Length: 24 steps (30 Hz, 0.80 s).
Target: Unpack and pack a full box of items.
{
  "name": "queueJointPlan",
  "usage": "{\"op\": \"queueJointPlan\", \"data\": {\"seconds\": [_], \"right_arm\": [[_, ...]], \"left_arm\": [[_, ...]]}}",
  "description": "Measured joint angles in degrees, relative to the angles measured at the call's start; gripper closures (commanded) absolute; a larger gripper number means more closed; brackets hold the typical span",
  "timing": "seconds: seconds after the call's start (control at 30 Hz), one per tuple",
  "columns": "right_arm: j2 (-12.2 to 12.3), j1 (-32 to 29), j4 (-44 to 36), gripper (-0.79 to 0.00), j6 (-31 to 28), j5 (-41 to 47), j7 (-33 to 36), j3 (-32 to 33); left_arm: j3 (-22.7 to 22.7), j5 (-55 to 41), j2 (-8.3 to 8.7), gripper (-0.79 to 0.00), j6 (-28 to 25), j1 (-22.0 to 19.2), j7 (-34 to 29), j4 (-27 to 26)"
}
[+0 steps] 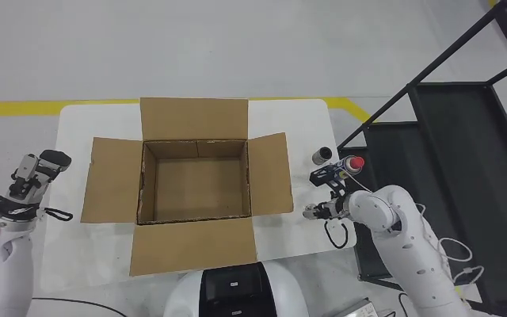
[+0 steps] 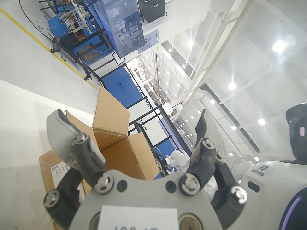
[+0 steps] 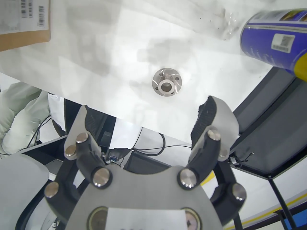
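Two grippers flank the cardboard box [image 1: 194, 178]. The left gripper [image 1: 38, 170] hangs at the left edge of the table [image 1: 95, 119], jaws spread, holding nothing. The box sits mid-table with all four flaps folded outward. The right gripper [image 3: 146, 116] is at the table's right edge, jaws apart, gripping nothing. A small metal flange [image 3: 167, 84] lies on the table just beyond its fingertips. Farther back are a grey metal cylinder [image 1: 322, 154] and a blue spray can [image 1: 352, 164], close together.
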Motion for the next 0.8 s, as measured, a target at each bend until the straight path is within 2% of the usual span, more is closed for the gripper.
{"op": "queueJointPlan", "data": {"seconds": [0.1, 0.23, 0.5, 0.8], "right_arm": [[0.42, -2.16, -3.64, -0.785, -1.03, 0.01, 0.46, 2.18], [0.75, -3.36, -4.41, -0.785, -2.14, 0.11, 0.30, 3.45], [0.68, 0.07, 1.57, -0.785, -1.79, -3.57, 0.27, -2.35], [-0.05, 5.44, 11.09, -0.785, 0.97, -1.99, -1.73, -8.39]], "left_arm": [[0.00, 0.00, 0.00, -0.785, 0.00, 0.00, 0.00, 0.00], [0.00, 0.00, 0.00, -0.785, 0.00, 0.00, 0.00, 0.00], [0.00, 0.00, 0.00, -0.785, 0.00, 0.00, 0.00, 0.00], [0.00, 0.00, 0.00, -0.785, 0.00, 0.00, 0.00, 0.00]]}}
